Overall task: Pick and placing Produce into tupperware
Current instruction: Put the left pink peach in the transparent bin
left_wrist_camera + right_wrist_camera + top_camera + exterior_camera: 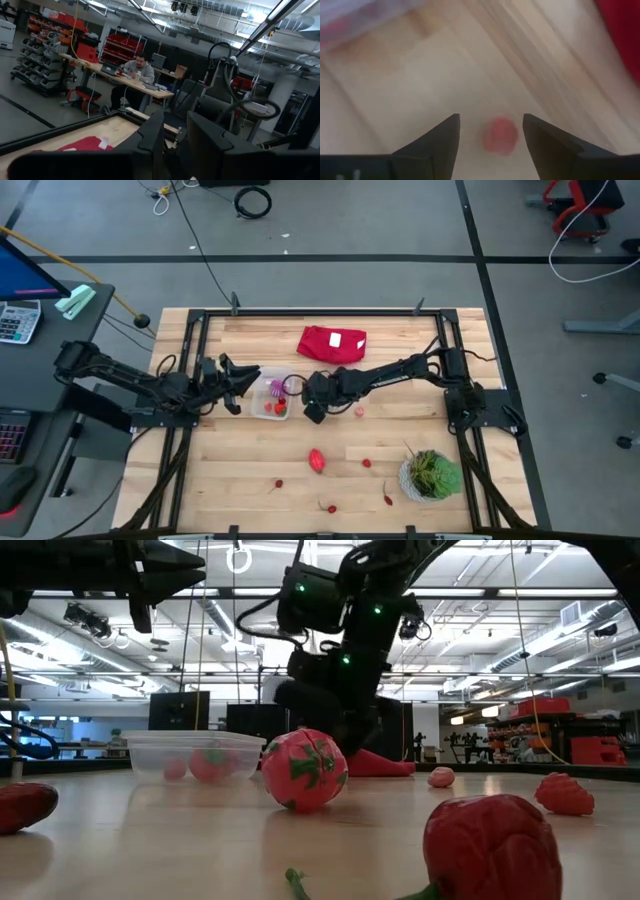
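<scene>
The clear tupperware (268,397) stands on the table between both grippers and holds a purple piece (277,388) and red pieces (277,409); the low view shows the tupperware (195,753) too. My right gripper (313,410) hangs open just right of it, pointing down. In the right wrist view a small pink-red piece (500,135) lies on the wood between the open fingertips of my right gripper (490,121), untouched. My left gripper (238,376) is raised at the tub's left side, open and empty; its wrist view looks past my left gripper (175,137) into the room. The larger red oval piece (317,459) lies nearer the front.
A folded red cloth (332,343) lies near the far edge and a potted plant (432,475) at the near right. A pink piece (358,411) and small red pieces (367,463) (279,483) (332,507) are scattered on the near half. A person sits at a desk beyond (137,70).
</scene>
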Tool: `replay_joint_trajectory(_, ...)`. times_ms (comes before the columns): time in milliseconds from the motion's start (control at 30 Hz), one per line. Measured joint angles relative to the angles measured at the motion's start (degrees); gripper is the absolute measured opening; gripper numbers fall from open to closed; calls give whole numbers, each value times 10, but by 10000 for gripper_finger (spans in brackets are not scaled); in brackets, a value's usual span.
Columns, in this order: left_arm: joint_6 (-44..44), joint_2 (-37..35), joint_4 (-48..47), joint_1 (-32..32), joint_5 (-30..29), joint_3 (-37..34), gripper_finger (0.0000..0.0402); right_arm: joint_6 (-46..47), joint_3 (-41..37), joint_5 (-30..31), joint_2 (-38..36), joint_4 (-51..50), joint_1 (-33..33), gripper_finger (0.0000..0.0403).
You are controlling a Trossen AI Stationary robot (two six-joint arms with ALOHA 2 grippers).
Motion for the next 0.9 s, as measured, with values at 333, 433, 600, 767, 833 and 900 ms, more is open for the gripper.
replay_joint_trajectory(333, 0, 0, -2, 0, 0, 0, 92, 26, -61, 44, -5, 51, 7, 223)
replay_joint_trajectory(433, 0, 0, -2, 0, 0, 0, 93, 16, -63, 49, -6, 71, 7, 219)
replay_joint_trajectory(600, 0, 0, -3, 0, 0, 0, 94, 22, -63, 37, -6, 78, 6, 201)
replay_joint_trajectory(767, 1, 0, -4, 0, 0, 0, 94, 31, -63, 30, -6, 80, 10, 158)
replay_joint_trajectory(833, 1, 0, -4, 0, 0, 0, 94, 31, -63, 30, -6, 82, 13, 134)
replay_joint_trajectory(900, 1, 0, -4, 0, 0, 0, 94, 29, -63, 35, -6, 83, 17, 109)
